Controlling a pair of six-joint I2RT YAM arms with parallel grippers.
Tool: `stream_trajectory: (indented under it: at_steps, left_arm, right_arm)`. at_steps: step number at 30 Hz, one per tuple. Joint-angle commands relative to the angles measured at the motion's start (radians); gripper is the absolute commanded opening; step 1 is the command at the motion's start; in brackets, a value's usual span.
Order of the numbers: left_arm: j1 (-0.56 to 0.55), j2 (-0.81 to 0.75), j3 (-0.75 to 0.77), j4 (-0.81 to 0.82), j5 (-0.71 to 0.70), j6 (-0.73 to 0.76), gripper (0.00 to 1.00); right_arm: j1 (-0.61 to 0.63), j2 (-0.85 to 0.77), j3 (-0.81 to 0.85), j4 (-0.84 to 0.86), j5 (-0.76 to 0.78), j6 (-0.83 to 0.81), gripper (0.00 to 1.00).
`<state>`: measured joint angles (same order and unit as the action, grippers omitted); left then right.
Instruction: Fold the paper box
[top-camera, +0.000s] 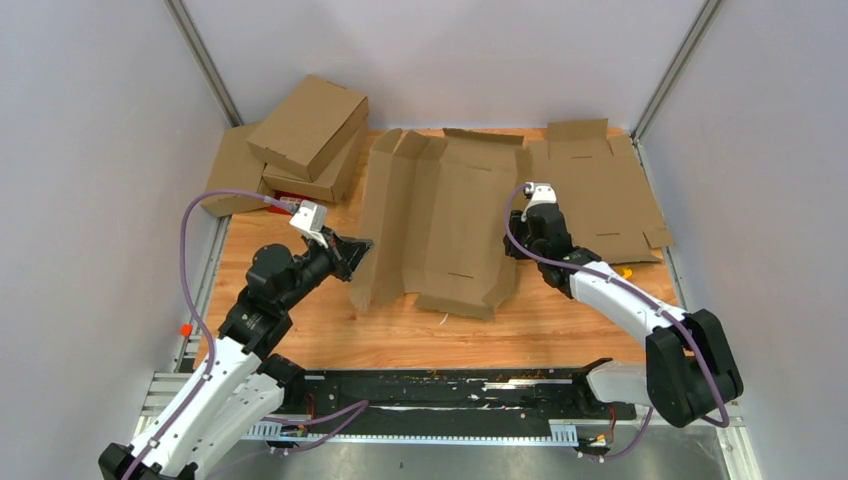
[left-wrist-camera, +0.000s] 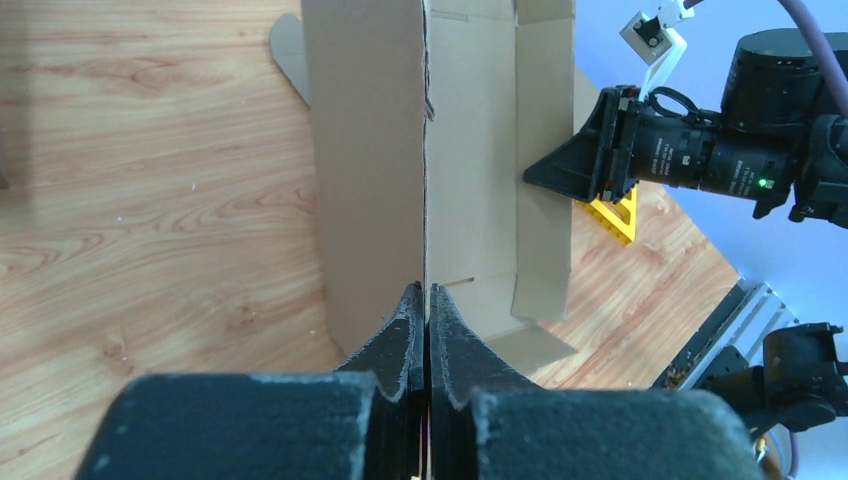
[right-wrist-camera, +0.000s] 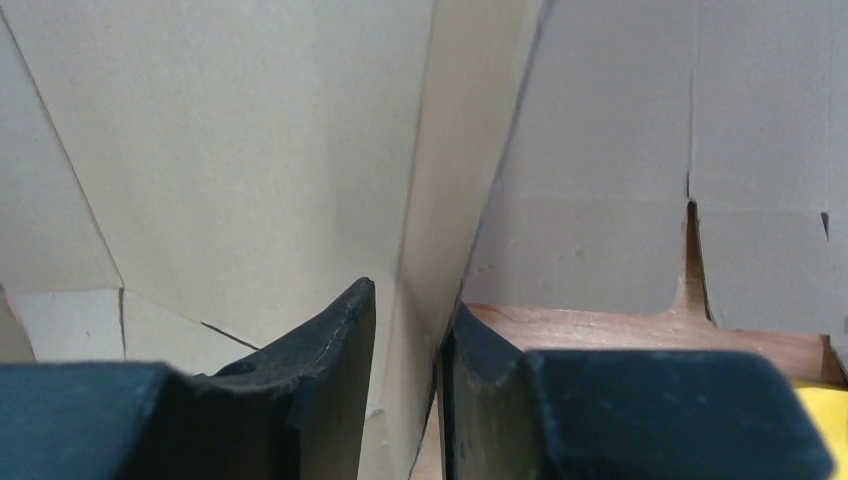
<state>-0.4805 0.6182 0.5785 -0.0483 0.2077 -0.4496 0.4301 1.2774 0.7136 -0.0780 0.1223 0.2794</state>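
The paper box (top-camera: 450, 215) lies in the middle of the wooden table, with its base flat and its left and right side walls raised. My left gripper (top-camera: 357, 248) is shut on the edge of the left wall, which is pinched thin between the jaws in the left wrist view (left-wrist-camera: 427, 292). My right gripper (top-camera: 513, 246) is partly open around the right wall, and the cardboard (right-wrist-camera: 230, 150) stands in the gap between its fingers (right-wrist-camera: 410, 300). The right gripper also shows in the left wrist view (left-wrist-camera: 540, 178), against the far wall of the box (left-wrist-camera: 470, 180).
A stack of folded brown mailer boxes (top-camera: 305, 135) stands at the back left. A flat cardboard blank (top-camera: 600, 190) lies at the back right, just behind the right gripper. A yellow piece (top-camera: 627, 270) lies beside the right arm. A black rail (top-camera: 450, 385) runs along the near edge.
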Motion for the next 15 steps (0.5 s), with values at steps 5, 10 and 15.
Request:
stream_trajectory:
  at_steps: [5, 10, 15]
  left_arm:
    - [-0.02, -0.122, -0.095, 0.015, -0.024, -0.033, 0.0]
    - [-0.027, -0.164, -0.15, 0.043, -0.021, -0.052, 0.0]
    - [-0.049, -0.129, -0.168, 0.159, 0.001, -0.088, 0.0]
  right_arm:
    - [0.043, -0.075, -0.062, 0.126, 0.127, 0.025, 0.26]
    - [0.089, -0.142, -0.113, 0.182, 0.207, -0.007, 0.24]
    - [0.129, -0.22, -0.162, 0.235, 0.281, -0.032, 0.21]
